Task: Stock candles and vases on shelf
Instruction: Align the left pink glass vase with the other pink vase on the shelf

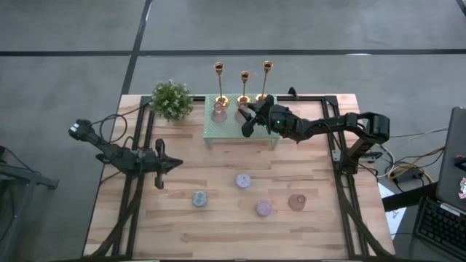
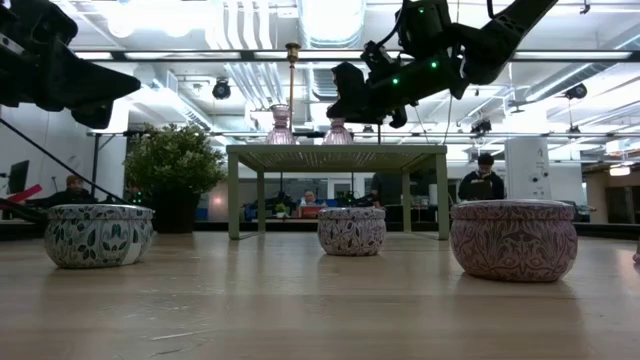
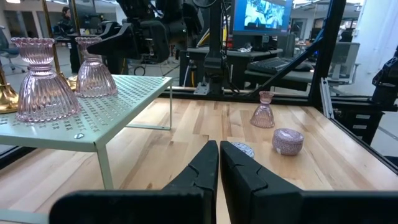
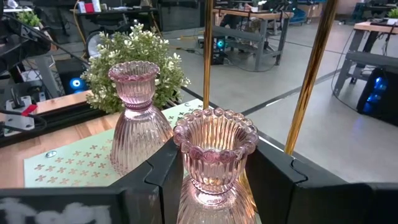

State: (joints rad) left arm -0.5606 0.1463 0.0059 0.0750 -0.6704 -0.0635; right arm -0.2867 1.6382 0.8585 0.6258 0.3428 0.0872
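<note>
Seen from above, a mint-green shelf (image 1: 240, 125) sits at upper centre of a wooden table (image 1: 218, 225). The right tool (image 1: 246, 116) reaches over the shelf, its fingers spread on either side of a ribbed pink glass vase (image 4: 214, 155), which stands on the mesh top. Whether the fingers touch the glass cannot be told. A second vase (image 4: 135, 118) stands just beside it on the shelf, nearer the potted plant (image 1: 172, 100). A third vase (image 1: 296, 201) remains on the table at lower right.

Three candles are also on the table: a blue-grey one (image 1: 199, 198) at lower centre-left, a lavender one (image 1: 242, 180) in the middle, a pink one (image 1: 263, 209) lower down.

The left tool (image 3: 219, 171) hovers at centre-left, clear of everything, fingers pressed together.

The vases look like thin, rigid glass: light, slick and breakable, and probably bottom-heavy with their wide skirts. The narrow neck above the wide skirt seems the safest hold, with gentle pressure. The candles look squat, stable and sturdier; gripping across their round sides should do.
</note>
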